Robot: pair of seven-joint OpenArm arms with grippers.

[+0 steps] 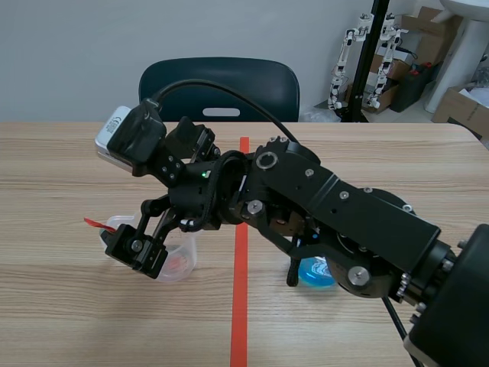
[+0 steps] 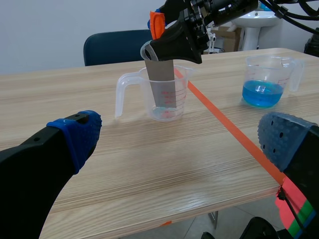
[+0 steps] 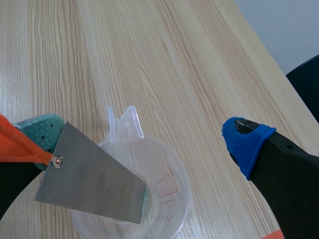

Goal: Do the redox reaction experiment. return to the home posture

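A grey metal blade [image 3: 92,186] with an orange handle [image 3: 17,145] leans in the clear cup [image 3: 175,172], both arms' jaws apart.

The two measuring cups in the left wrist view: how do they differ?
The plate cup has a metal plate standing in it, hardly any liquid; the blue cup holds blue liquid and no plate. The plate cup stands on one side of the orange tape line, the blue cup on the other. Both are clear, with handles.
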